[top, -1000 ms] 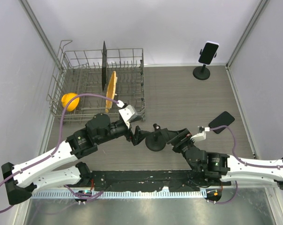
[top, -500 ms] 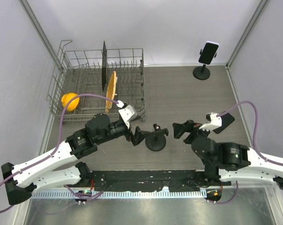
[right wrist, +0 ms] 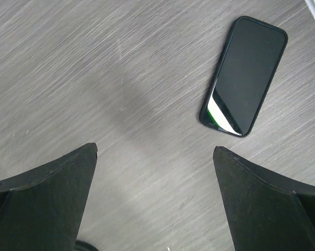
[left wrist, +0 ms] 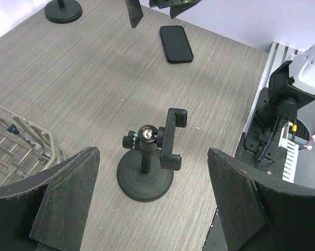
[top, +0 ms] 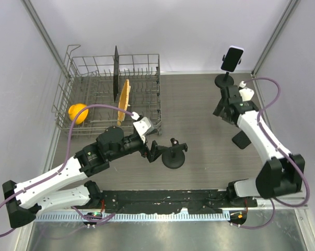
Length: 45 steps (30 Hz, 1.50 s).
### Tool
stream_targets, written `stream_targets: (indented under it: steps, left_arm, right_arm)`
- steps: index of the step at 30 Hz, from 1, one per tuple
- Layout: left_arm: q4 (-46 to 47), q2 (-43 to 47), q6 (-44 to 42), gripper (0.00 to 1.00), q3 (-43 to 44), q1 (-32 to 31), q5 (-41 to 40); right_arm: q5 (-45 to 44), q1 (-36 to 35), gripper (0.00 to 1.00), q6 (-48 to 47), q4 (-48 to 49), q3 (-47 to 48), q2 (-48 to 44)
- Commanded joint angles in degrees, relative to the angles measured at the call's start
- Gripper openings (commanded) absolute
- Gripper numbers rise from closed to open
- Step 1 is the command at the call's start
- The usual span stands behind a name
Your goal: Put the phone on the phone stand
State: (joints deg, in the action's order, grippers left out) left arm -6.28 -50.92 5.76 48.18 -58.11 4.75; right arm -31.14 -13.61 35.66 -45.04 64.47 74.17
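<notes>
**Right arm swings away from the stand toward the phone**

Nearest the arm bases, the left gripper point(top: 153, 152) hovers with its fingers spread wide and nothing between them. It faces the small black phone stand with a round base and an empty clamp point(left wrist: 149, 162), which stands upright in the near middle of the grey wood-grain table point(top: 194, 115). Neither has moved over the last second.

Farther out on the right, the black slab phone point(right wrist: 244, 76) lies flat on the table, screen up, well apart from that stand. The right gripper point(right wrist: 154, 151) was beside the stand a second ago. It has since swung out over the right side and now hangs above the table, jaws wide and empty. The phone sits ahead and to the right of the gap, though how high the gripper hangs is hard to judge. This looks like the start of the reach, with the grasp not yet made.

At the far edge stand a second black stand already holding a phone point(top: 232, 58), and on the left a grey wire dish rack point(top: 139, 63).
</notes>
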Motion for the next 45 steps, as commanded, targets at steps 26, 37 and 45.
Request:
stream_targets:
  steps: [26, 37, 45]
  left_arm:
    - [1.4, -1.5, 0.6, 0.88, 2.3, 0.0, 1.4]
    - [1.3, -1.9, 0.7, 0.89, 2.2, 0.1, 0.8]
    - [2.1, -1.1, 1.5, 0.89, 2.0, 0.1, 2.8]
  right_arm:
    - [26.2, 39.4, 0.98, 5.5, 25.5, -16.9, 7.6]
    - [36.0, 40.5, 0.98, -0.5, 34.6, -22.1, 10.7]
    - [33.5, 39.7, 0.98, -1.6, 32.6, -19.3, 16.0]
